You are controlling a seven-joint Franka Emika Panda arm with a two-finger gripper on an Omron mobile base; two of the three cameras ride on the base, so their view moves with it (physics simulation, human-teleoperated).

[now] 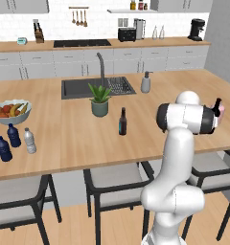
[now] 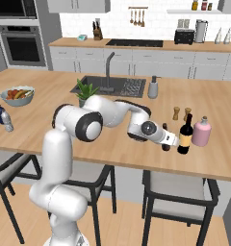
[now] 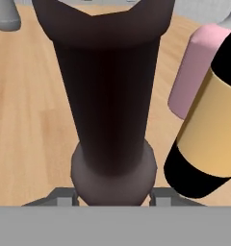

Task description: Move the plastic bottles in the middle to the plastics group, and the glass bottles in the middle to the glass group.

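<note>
1 dark beer bottle (image 3: 108, 96) is clamped in the tool (image 2: 168, 143), just beside the yellow-labelled wine bottle (image 2: 186, 134) and pink bottle (image 2: 201, 131). 1 more beer bottle (image 1: 122, 121) stands mid-desk (image 1: 64, 139); the clear bottle (image 1: 29, 140) sits beside 2 blue bottles (image 1: 8, 141).

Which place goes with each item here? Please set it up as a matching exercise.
Things:
1. clear plastic bottle
2. beer bottle left in the middle
3. held beer bottle
4. fruit bowl

Places:
A. between the jaws, beside the wine bottle
B. behind the blue bottles
C. next to the blue bottles
D. in front of the potted plant

Pairs: 1-C, 2-D, 3-A, 4-B
</note>
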